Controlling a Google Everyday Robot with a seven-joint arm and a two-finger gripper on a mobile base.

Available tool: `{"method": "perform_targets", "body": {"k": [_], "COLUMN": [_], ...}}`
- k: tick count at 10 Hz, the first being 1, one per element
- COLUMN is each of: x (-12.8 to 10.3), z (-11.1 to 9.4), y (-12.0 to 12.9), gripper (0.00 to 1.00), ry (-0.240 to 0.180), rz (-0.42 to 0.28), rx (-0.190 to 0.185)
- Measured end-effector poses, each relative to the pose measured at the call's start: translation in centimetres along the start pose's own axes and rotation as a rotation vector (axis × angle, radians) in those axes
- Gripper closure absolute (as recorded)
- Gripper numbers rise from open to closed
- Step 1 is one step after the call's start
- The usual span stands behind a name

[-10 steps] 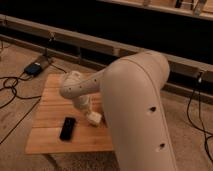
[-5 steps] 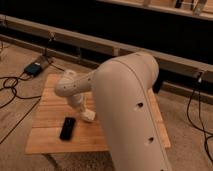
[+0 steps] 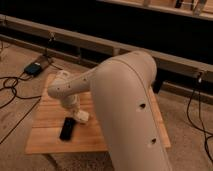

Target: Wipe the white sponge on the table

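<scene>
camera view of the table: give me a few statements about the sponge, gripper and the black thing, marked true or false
1. The gripper is down at the table, closed on the white sponge. True.
2. The black slab is held in the gripper. False: it lies flat on the wooden top, beside the sponge.
3. In the picture the black slab lies left of the sponge and nearer the table's front edge. True.
4. The table top is bare metal. False: it is light-brown wooden planks.
5. Cables lie on the floor left of the table. True.
</scene>
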Motion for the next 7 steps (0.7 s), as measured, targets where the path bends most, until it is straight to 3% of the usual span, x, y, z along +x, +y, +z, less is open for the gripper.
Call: {"method": "perform_targets", "body": {"k": [4, 7], "x": [3.9, 7.0], "z": [-0.6, 0.1], "y": [0.8, -0.7], "gripper": [1.00, 1.00], "ry": [0.031, 0.075], "rz": [-0.048, -0.025], "rx": [-0.008, 0.002]}}
